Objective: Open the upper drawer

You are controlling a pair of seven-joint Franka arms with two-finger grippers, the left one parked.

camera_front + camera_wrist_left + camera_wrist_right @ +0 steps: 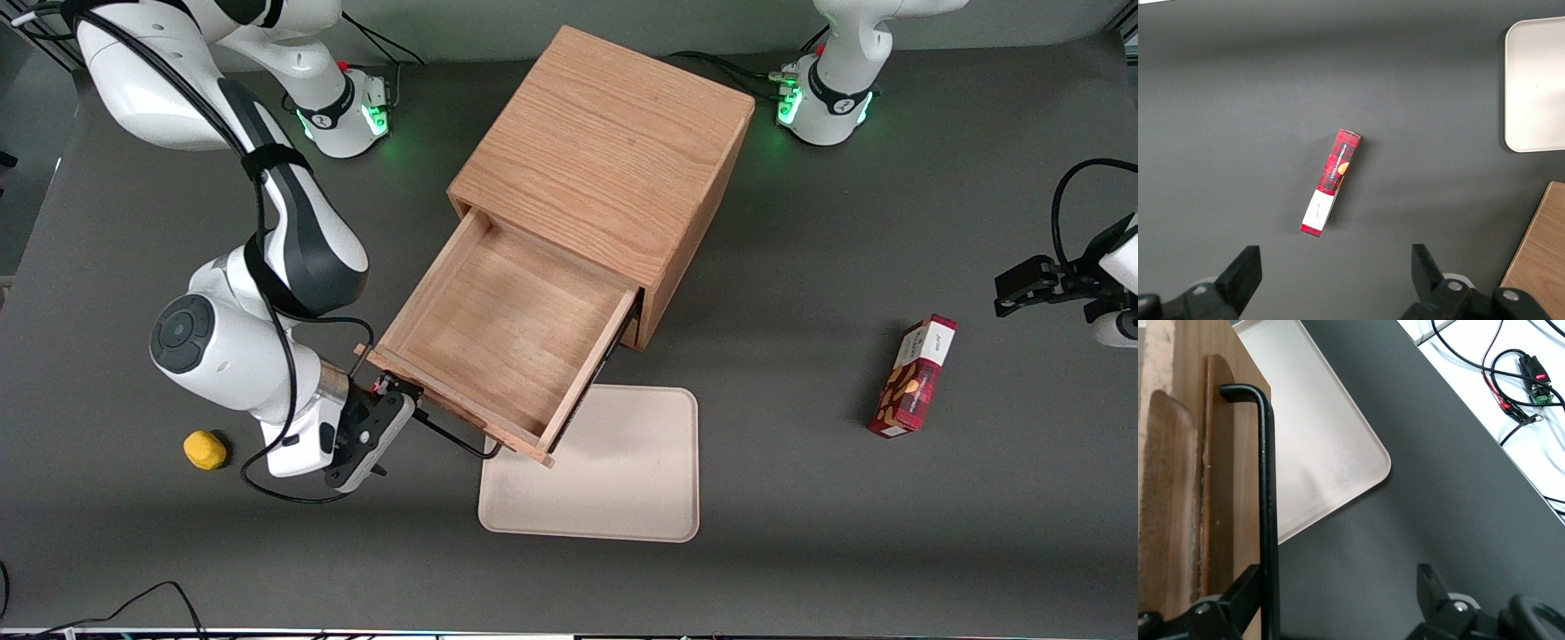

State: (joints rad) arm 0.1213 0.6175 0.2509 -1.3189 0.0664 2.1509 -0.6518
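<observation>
Front view: cabinet (613,169) at table centre; upper drawer (498,333) pulled well out over the tray (622,480). Gripper (391,427) at the handle (453,436) end nearest the working arm, fingers (1245,590) spread, handle just beside one. Yellow object (205,450) nearby.

No legible text anywhere. Red snack box (914,376) carried print, too small to read. Gripper (397,425) sat at the drawer handle.

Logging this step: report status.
End effector open, beside the handle. Upper drawer pulled far out over the tray. Nothing blocking.
</observation>
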